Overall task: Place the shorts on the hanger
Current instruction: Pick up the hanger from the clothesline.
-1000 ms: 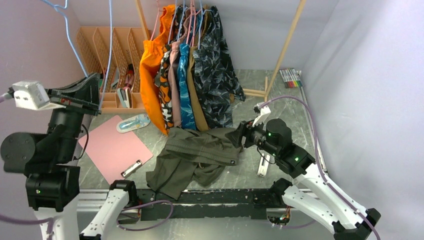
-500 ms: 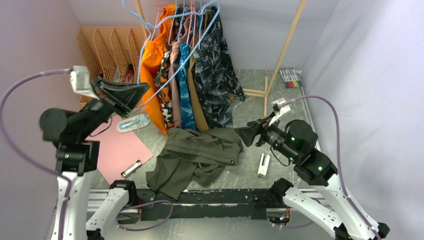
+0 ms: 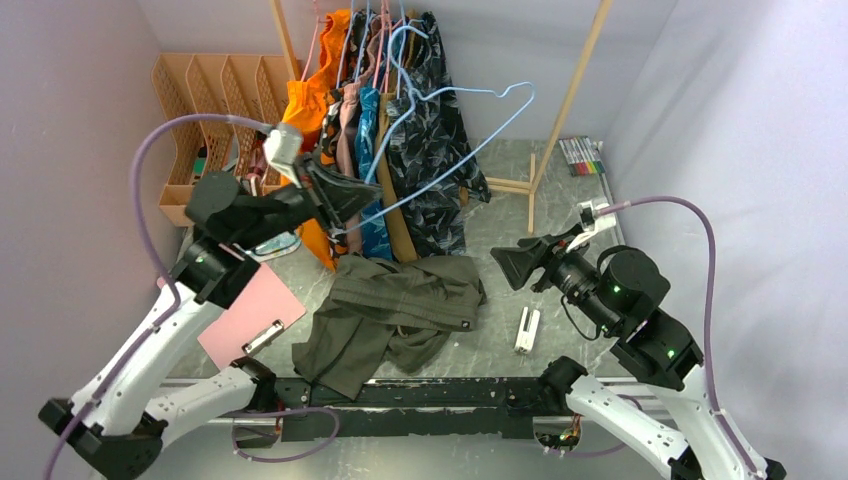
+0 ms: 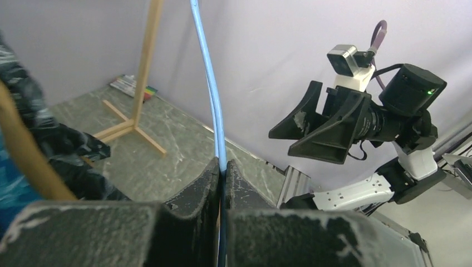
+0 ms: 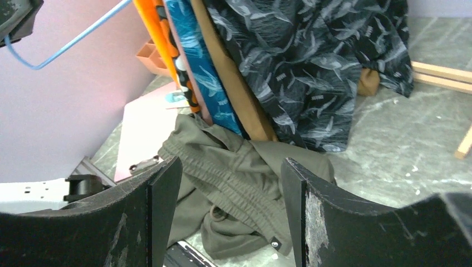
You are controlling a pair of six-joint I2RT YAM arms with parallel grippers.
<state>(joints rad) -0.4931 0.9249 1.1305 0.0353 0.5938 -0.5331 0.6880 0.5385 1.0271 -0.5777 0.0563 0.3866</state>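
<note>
**Inspector:** Status?

**Assessor:** The left gripper (image 4: 221, 167) is clamped tight on the hanger (image 4: 214, 100), raised in the air above and beyond the shorts (image 3: 400, 305), which lie crumpled on the table. The right gripper (image 3: 508, 268) is just right of the shorts, jaws apart and empty.

**Inspector:** Recommendation?

**Assessor:** Bring the hanger across to the right gripper. The right jaws should then close on the hanger and take it over as the left opens. No legible writing or labels found.

Shorts (image 3: 400, 310) lie on worktop (image 3: 580, 200), centre of front edge, before hanging garments (image 3: 400, 130). Clipboard (image 3: 245, 315) left of shorts. Hanger (image 4: 214, 100) in left hand (image 4: 221, 167), above worktop.
</note>
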